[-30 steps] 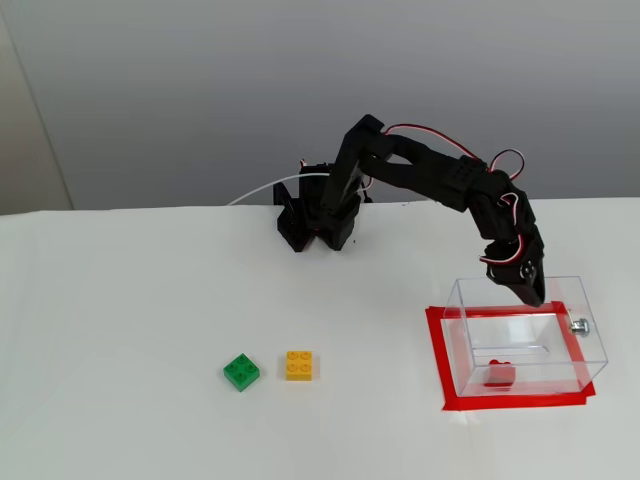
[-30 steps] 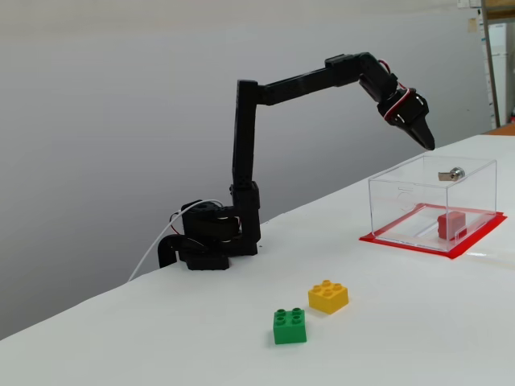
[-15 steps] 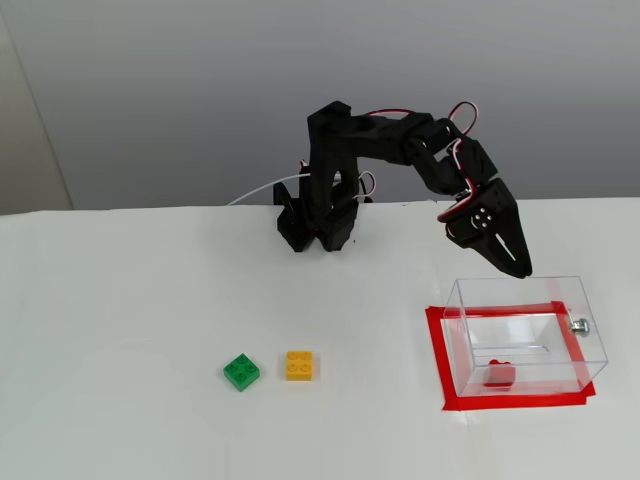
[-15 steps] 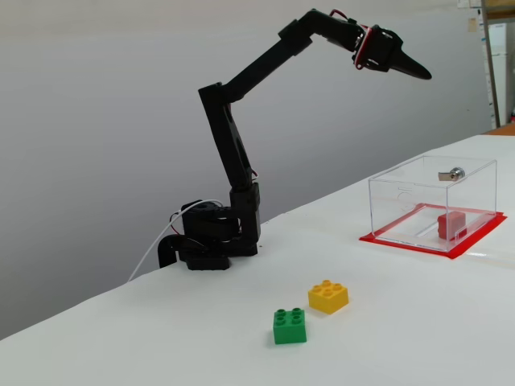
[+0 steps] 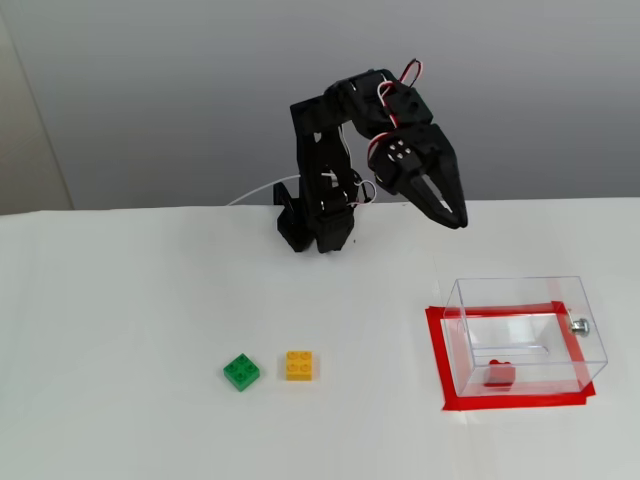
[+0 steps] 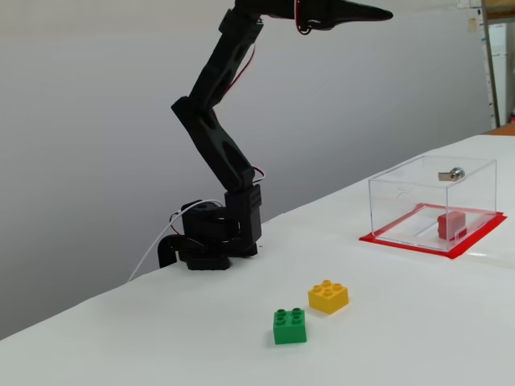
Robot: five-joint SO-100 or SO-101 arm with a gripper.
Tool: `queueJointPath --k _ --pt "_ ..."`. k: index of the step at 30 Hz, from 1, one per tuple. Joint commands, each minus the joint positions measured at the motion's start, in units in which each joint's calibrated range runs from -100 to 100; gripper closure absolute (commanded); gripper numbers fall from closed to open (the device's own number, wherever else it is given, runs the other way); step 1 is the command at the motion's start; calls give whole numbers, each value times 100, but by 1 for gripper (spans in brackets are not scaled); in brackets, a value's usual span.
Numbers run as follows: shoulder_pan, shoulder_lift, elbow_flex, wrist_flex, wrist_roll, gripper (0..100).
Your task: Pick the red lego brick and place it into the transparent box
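The small red plastic brick [image 5: 499, 375] is lying inside the clear rectangular plastic box [image 5: 520, 300], while the black claw [image 5: 455, 215] is hanging shut, empty, above the bench [image 5: 150, 300].

The top of the arm [image 6: 265, 10] is cut off by the upper edge in a fixed view, behind the fingertips. Whether a gap is left between the fingers [image 6: 378, 14] of the gripper [image 6: 385, 14] cannot be told there.

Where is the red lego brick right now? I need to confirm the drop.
In both fixed views the red lego brick lies on the floor of the transparent box, at the right, far from the gripper.
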Motion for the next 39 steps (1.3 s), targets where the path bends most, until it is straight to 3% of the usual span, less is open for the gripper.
queueJointPath --k 1,8,24,39 --pt "503 -418 247 16 -24 99" --pt "1353 -1453 1567 16 -577 99" --pt "2374 -4864 6233 -63 -566 99" --pt "2440 -6587 8267 -63 -566 99"
